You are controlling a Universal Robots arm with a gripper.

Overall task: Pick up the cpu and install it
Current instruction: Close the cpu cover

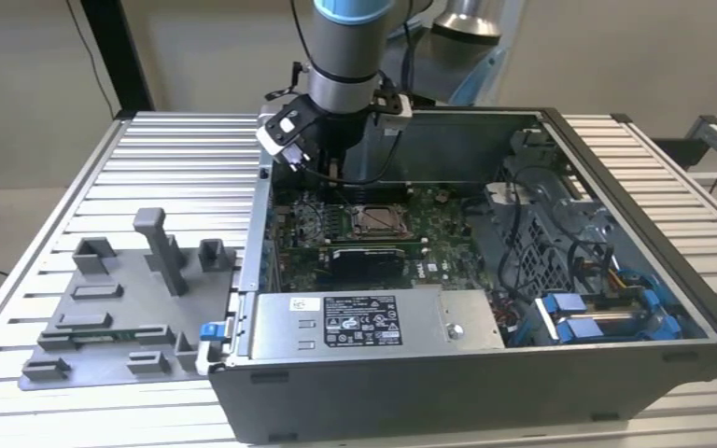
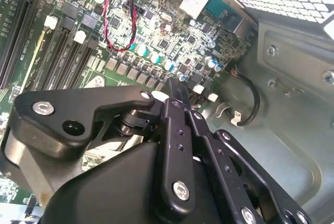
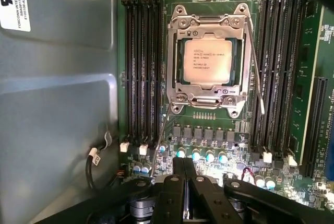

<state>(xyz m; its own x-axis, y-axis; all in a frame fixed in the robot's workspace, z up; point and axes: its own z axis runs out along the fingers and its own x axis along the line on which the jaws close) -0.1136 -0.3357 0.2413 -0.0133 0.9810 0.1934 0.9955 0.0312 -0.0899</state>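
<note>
The slatted metal table carries an open computer case lying on its side. A grey fixture plate sits beside the case on the exterior view's left. The arm enters the case from above, close to the far wall. A power supply occupies the near edge of the case, and the green motherboard lies flat behind it. The gripper hangs over the motherboard, to the exterior view's left of the socket and apart from it. In both wrist views its fingers are pressed together tip to tip, with nothing visible between them. The socket lies between two banks of memory slots. The cpu is seated in the socket, pale top upward, with the metal frame around its edges. The frame's wire levers appear to stand off their catches, though the angle does not settle this.
</note>
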